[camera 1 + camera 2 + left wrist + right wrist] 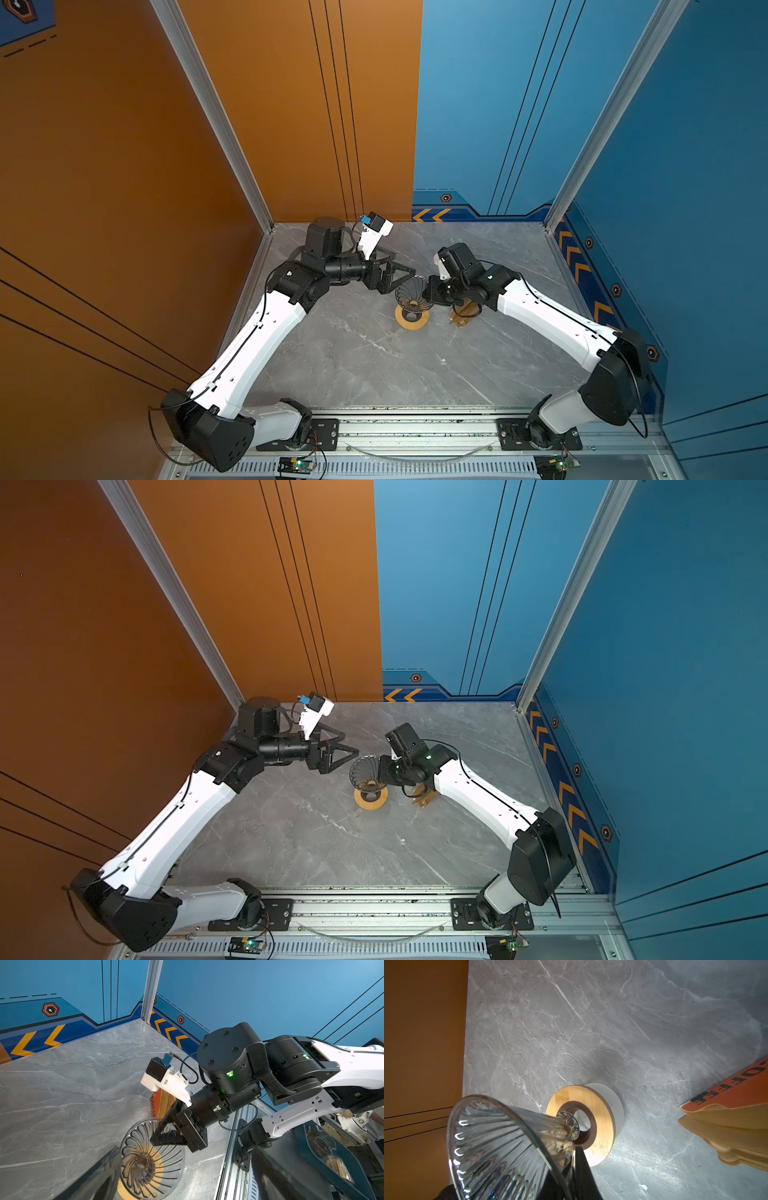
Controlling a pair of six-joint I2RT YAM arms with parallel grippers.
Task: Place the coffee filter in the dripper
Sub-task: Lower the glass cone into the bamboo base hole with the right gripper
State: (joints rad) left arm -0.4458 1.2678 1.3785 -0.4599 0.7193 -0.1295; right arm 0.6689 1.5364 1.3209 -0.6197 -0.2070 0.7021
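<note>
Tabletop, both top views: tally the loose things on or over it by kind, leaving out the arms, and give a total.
dripper: 1
wooden ring: 1
filter packet: 1
Total: 3

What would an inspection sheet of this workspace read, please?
surface: grey marble tabletop, no spills seen
job's things: glass dripper tilted over the wooden ring; loose coffee filter not seen
clutter: filter packet beside the ring, partly under the right arm
end effectors: left end effector open, empty; right end effector shut on the dripper's rim
cables: black lead loops at the right wrist camera
surroundings: orange wall, blue wall, aluminium posts
</note>
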